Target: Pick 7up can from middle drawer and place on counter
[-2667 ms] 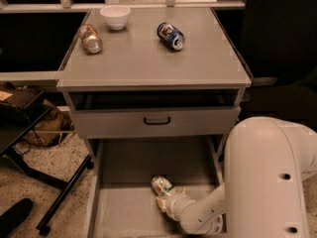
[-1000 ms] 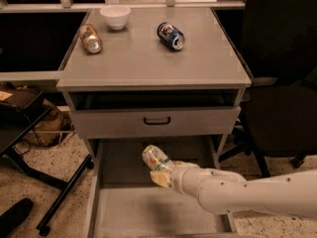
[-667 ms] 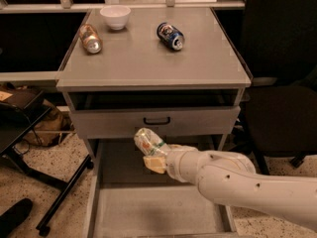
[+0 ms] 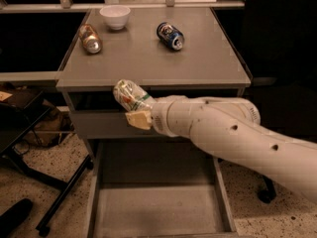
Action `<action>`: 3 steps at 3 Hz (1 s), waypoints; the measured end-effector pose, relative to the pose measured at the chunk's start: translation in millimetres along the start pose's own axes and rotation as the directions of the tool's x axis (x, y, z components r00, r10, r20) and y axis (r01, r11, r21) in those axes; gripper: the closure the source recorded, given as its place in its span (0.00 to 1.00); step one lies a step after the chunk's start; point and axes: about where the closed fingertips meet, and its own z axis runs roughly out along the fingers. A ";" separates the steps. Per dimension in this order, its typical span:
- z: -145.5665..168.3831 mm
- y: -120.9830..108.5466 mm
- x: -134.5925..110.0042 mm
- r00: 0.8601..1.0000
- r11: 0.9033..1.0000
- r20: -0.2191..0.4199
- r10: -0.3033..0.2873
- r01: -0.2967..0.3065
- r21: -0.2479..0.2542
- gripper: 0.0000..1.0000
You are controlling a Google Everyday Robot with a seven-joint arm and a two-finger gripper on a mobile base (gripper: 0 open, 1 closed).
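Observation:
The 7up can [image 4: 129, 95], silvery-white with green and red marks, is held tilted in my gripper [image 4: 136, 110], in front of the counter's front edge and just below its level. The gripper is shut on the can; a pale fingertip [image 4: 138, 119] shows under it. The white arm reaches in from the right. The middle drawer [image 4: 158, 207] stands pulled open below, its flat grey floor bare. The counter [image 4: 148, 58] is the grey top of the cabinet behind the can.
On the counter lie a brown-gold can [image 4: 89, 38] at the back left, a white bowl [image 4: 115, 16] behind it, and a dark blue can [image 4: 170, 35] at the back middle. A black chair base [image 4: 49, 202] stands on the floor to the right.
My gripper has lifted the 7up can out of the middle drawer, up and to the left, to the height of the counter's front edge. The drawer floor is now bare.

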 end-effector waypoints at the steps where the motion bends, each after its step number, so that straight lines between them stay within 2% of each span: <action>1: -7.8 -5.5 -31.1 0.999 1.000 0.035 -0.020 0.020 0.008 1.00; 2: -7.8 -5.5 -31.1 0.999 1.000 0.035 -0.020 0.020 0.008 1.00; 3: -5.2 -19.9 -56.0 0.996 0.997 0.051 -0.067 0.065 0.037 1.00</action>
